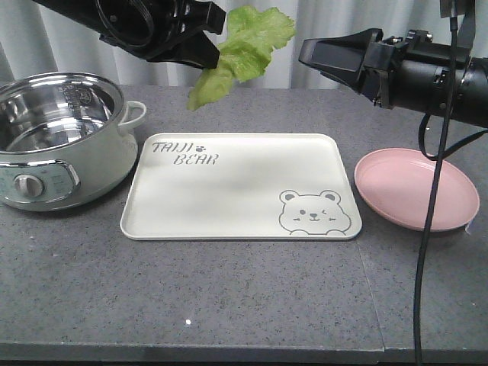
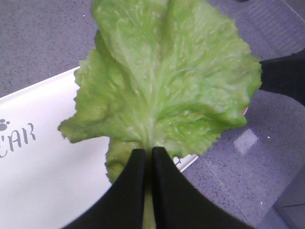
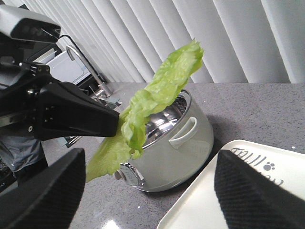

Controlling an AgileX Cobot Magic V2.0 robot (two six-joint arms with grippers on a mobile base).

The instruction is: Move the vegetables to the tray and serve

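Pot: you'll find a pale green electric cooking pot [image 1: 99, 179] with a steel bowl and a front dial at front view's left.
Plate: round pink plate [image 1: 412, 191], far right.
Surface: speckled grey countertop [image 1: 229, 297] under both.
Backdrop: white pleated curtain [image 1: 320, 19].

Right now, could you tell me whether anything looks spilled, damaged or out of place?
Nothing stands out: the lettuce leaf hangs whole from the left gripper, and the tray, pot and pink plate sit level.
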